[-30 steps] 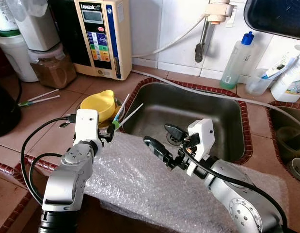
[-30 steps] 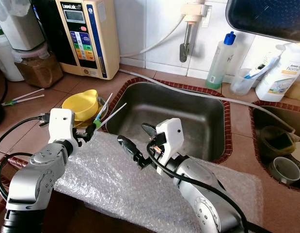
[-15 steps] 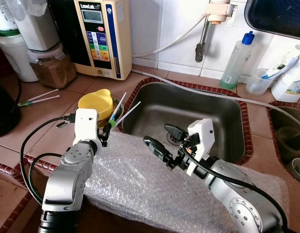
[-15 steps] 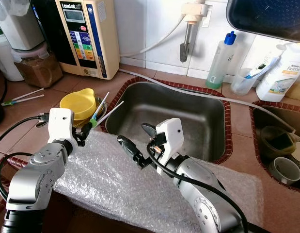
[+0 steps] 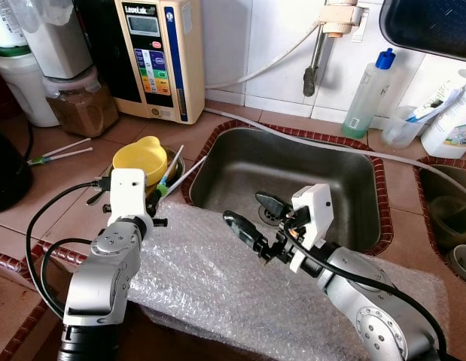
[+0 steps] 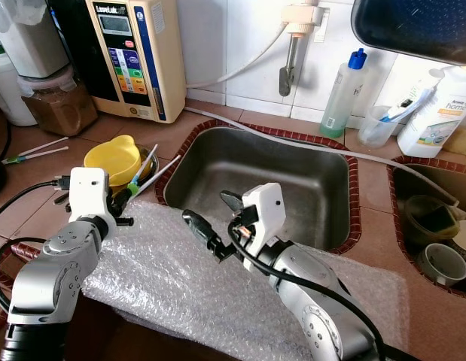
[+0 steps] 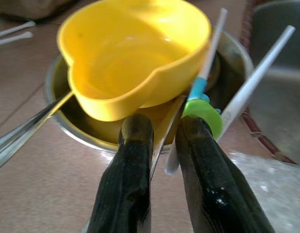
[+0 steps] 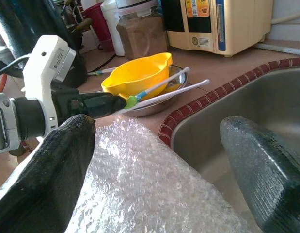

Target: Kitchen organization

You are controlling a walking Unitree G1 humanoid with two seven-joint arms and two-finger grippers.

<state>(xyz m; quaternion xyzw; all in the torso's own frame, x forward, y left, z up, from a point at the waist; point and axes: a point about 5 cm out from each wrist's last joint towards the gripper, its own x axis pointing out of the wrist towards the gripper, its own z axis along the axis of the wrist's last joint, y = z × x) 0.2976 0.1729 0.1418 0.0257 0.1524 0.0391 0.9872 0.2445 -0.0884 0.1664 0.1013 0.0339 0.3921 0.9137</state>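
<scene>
A yellow cup [image 5: 142, 158] sits in a steel bowl [image 7: 53, 92] on the tiled counter left of the sink [image 5: 323, 173]. A pair of white chopsticks [image 5: 172, 162] joined by a green clip [image 7: 205, 114] leans across the bowl. My left gripper [image 7: 162, 126] is partly open at the clip end, just in front of the bowl. A spoon handle pokes out of the bowl beside it. My right gripper [image 5: 248, 210] hangs open over the bubble wrap [image 5: 217, 278] at the sink's front edge, holding nothing.
A water machine [image 5: 161, 53] and a jar [image 5: 82, 101] stand at the back left. A second pair of chopsticks [image 5: 63, 150] lies on the counter. A tap [image 5: 315, 53] and a bottle [image 5: 368, 90] are behind the sink; a second basin [image 5: 443, 210] is at right.
My left gripper has drawn back to the left, and the chopsticks have tipped lower across the bowl. The yellow cup and bowl shifted a little left. The right arm has stayed still.
</scene>
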